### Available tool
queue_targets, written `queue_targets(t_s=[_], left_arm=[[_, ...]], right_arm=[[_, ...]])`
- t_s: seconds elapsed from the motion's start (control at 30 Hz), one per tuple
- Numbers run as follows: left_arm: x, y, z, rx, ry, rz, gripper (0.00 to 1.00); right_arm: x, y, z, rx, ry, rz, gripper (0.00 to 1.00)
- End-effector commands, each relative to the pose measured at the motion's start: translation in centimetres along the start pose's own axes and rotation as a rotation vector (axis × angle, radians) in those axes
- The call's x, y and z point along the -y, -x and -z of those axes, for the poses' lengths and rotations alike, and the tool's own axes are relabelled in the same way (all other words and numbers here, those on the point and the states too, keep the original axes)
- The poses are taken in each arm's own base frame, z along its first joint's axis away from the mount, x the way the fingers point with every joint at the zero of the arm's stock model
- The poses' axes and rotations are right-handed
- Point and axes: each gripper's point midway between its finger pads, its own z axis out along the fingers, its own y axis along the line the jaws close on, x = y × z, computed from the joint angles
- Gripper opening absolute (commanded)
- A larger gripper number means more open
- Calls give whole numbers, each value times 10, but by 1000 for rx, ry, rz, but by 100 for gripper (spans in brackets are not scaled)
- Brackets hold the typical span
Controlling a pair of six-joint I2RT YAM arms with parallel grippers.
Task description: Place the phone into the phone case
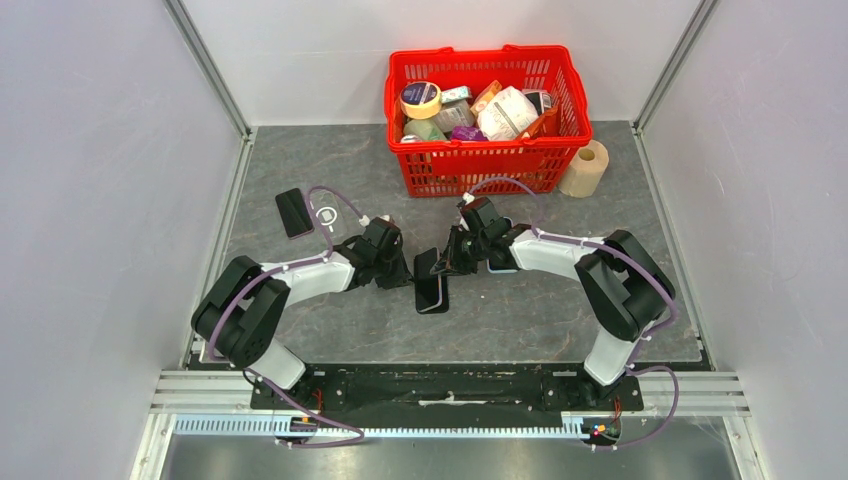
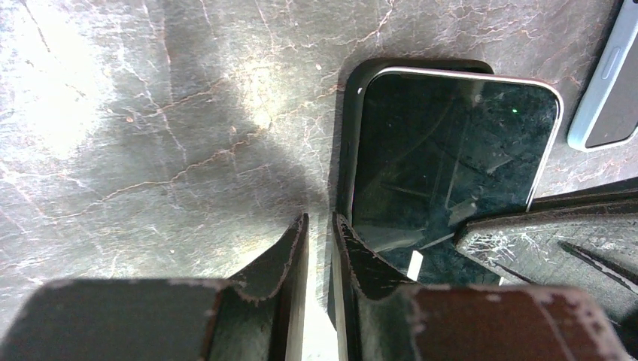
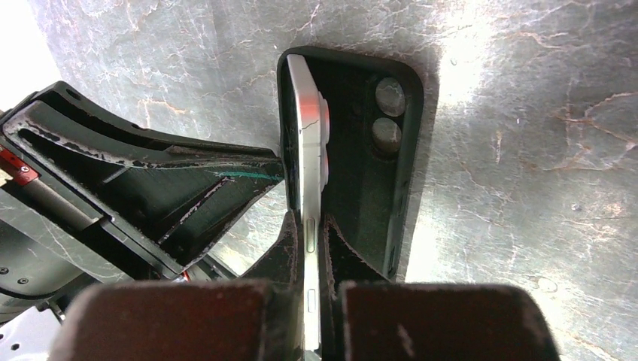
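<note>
The black phone case [image 1: 428, 262] lies on the grey table between the two arms. In the right wrist view the case [image 3: 361, 180] lies open side up, its camera holes showing. The white-edged phone [image 3: 305, 150] stands tilted on its long edge along the case's left wall. My right gripper [image 3: 310, 226] is shut on the phone's edge. In the left wrist view the phone's dark screen [image 2: 451, 150] faces me inside the case rim [image 2: 347, 150]. My left gripper [image 2: 320, 222] is shut to a thin slit, its right fingertip at the case's left rim.
A red basket [image 1: 480, 150] full of items stands at the back, with a tape roll [image 1: 587, 168] to its right. A dark phone [image 1: 294, 212] and a white ring [image 1: 326, 215] lie at the back left. A light-blue phone [image 2: 609, 83] lies under the right arm.
</note>
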Motion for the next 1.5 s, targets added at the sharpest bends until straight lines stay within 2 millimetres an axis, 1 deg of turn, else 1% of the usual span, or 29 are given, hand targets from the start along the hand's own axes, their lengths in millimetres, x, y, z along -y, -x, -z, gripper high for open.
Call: queue_targets(t_s=[0.0, 0.2, 0.23, 0.37, 0.5, 0.6, 0.83, 1.13, 1.2, 1.3, 1.47], left_arm=[[19, -2, -6, -5, -38, 9, 24], [21, -5, -5, -9, -43, 2, 23], [21, -5, -5, -8, -43, 2, 23], [20, -5, -4, -7, -44, -1, 23], [20, -5, -3, -6, -47, -3, 23], [20, -6, -2, -7, -49, -3, 23], [21, -5, 0, -5, -53, -8, 22], [19, -6, 2, -1, -48, -13, 22], [18, -7, 2, -4, -48, -11, 22], [18, -8, 4, -4, -52, -8, 22], [14, -10, 13, 6, -52, -11, 22]], right_arm=[[33, -17, -17, -31, -105, -1, 0], [50, -15, -16, -11, -212, 21, 0], [51, -14, -14, -4, -231, 28, 2], [57, -7, -9, 21, -311, 59, 13], [55, -2, -4, 46, -364, 95, 19], [55, 1, -1, 63, -396, 113, 25], [49, 8, 4, 86, -427, 141, 37], [34, 16, 18, 115, -401, 152, 58], [30, 17, 22, 121, -393, 152, 60], [26, 16, 29, 130, -377, 154, 60], [18, 3, 41, 109, -304, 172, 59]])
